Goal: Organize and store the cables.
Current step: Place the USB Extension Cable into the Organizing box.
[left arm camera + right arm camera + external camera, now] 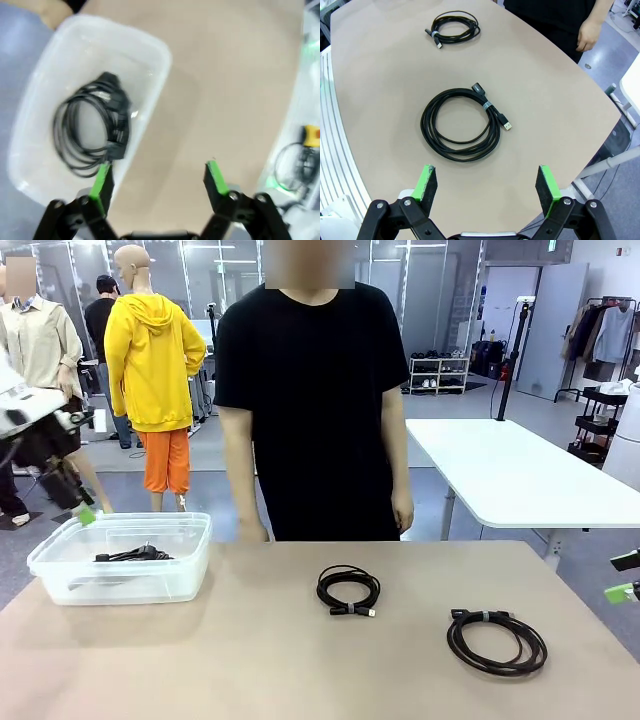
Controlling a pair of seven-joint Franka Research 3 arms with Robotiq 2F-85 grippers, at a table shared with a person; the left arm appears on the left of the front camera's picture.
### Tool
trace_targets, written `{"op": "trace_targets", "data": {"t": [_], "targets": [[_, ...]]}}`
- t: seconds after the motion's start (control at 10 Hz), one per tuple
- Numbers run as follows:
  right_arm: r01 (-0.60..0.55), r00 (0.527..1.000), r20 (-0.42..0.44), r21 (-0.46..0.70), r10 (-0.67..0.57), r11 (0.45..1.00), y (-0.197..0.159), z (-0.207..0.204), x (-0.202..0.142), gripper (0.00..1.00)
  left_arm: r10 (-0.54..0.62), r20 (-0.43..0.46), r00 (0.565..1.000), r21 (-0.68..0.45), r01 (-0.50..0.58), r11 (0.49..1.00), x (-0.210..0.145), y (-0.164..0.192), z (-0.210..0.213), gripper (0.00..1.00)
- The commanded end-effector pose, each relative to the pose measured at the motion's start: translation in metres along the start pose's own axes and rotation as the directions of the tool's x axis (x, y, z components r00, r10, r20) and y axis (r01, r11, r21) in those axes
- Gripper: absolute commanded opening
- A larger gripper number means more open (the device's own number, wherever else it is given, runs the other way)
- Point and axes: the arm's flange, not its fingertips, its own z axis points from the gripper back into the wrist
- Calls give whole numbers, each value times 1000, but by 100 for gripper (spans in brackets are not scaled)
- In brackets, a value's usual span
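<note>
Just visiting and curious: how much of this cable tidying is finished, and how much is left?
One coiled cable lies in the clear bin. Nothing is held: the left gripper hangs open by that bin, the right gripper open near the larger coil. That coil and the smaller coil lie on the table, not yet stored.

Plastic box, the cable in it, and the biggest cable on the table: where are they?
Plastic box [120, 587]: front view, on its near wall.
Cable in the box [117, 127]: left wrist view, on the bunched side.
Biggest cable [462, 153]: right wrist view, on the loop's lower curve.
</note>
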Motion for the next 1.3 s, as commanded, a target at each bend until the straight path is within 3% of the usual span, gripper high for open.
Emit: {"op": "trace_targets", "data": {"t": [0.0,0.2,0.4,0.5,0.6,0.7,0.8,1.2], "targets": [[8,1000,10,-1,-8,1000,-1,-1,0,100,-45,161,986,-87,60,994,-42,-34,1,91],[8,1000,10,-1,-8,1000,-1,-1,0,100,-58,317,947,-110,97,989,-72,-42,11,91],[8,1000,10,-1,-8,1000,-1,-1,0,100,-82,408,909,-100,134,986,-104,-52,17,91],[8,1000,10,-1,-8,1000,-1,-1,0,100,-95,418,903,-35,120,992,-118,-61,21,91],[8,1000,10,-1,-8,1000,-1,-1,0,100,-105,497,861,-30,137,990,-129,-73,28,91],[8,1000,10,-1,-8,1000,-1,-1,0,100,-128,500,857,-27,163,986,-136,-84,35,91],[8,1000,10,-1,-8,1000,-1,-1,0,100,-81,421,903,-47,111,993,-121,-57,27,91],[8,1000,10,-1,-8,1000,-1,-1,0,100,-81,421,903,-47,111,993,-121,-57,27,91]]}}
